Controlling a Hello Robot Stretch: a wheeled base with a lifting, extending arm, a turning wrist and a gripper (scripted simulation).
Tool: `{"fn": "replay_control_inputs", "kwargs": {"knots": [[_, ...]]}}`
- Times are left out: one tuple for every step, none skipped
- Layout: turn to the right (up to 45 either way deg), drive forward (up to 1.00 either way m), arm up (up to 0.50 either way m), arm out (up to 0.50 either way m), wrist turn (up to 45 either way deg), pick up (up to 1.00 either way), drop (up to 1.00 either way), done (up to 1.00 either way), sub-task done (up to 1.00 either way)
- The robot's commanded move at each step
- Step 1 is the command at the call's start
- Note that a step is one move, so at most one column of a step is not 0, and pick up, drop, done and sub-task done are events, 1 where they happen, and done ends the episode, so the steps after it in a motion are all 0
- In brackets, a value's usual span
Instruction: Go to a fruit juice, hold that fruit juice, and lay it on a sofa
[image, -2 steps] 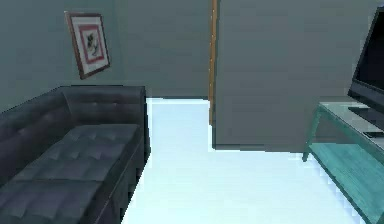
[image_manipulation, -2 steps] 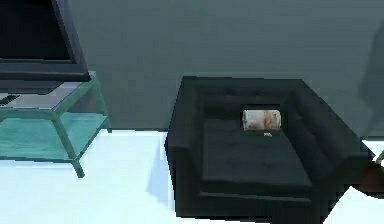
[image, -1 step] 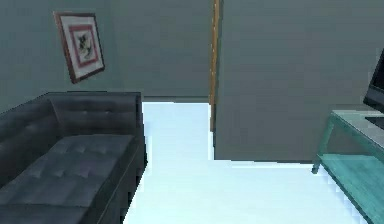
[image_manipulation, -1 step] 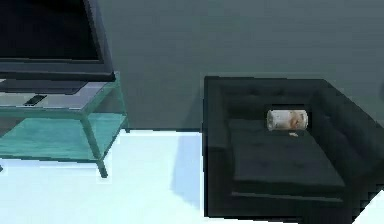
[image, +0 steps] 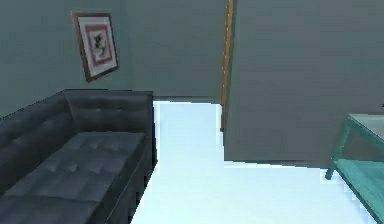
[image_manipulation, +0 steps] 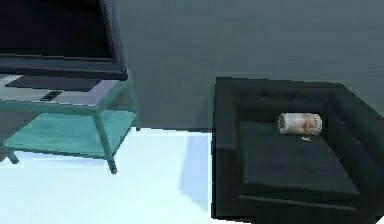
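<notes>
A dark tufted sofa (image: 75, 150) runs along the forward view's left, from the near corner back toward the wall. In the arm side view a dark square armchair (image_manipulation: 290, 145) stands at the right, and a small pale cylinder with an orange-brown band (image_manipulation: 300, 123) lies on its side on the seat near the backrest.
A framed picture (image: 95, 45) hangs on the wall above the sofa. A teal glass-topped table (image: 362, 150) sits at the forward view's right edge; the same kind of teal stand (image_manipulation: 70, 115) carries a large dark television (image_manipulation: 60, 40) in the arm side view. Pale floor (image: 210, 170) lies open between them.
</notes>
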Motion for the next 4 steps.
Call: {"fn": "replay_control_inputs", "kwargs": {"knots": [[0.0, 1.00, 0.00, 0.00, 0.0, 0.00, 0.00, 0.00, 0.00], [0.0, 1.00, 0.00, 0.00, 0.0, 0.00, 0.00, 0.00, 0.00], [0.0, 0.40, 0.00, 0.00, 0.0, 0.00, 0.00, 0.00, 0.00], [6.0, 0.00, 0.00, 0.00, 0.0, 0.00, 0.00, 0.00, 0.00]]}}
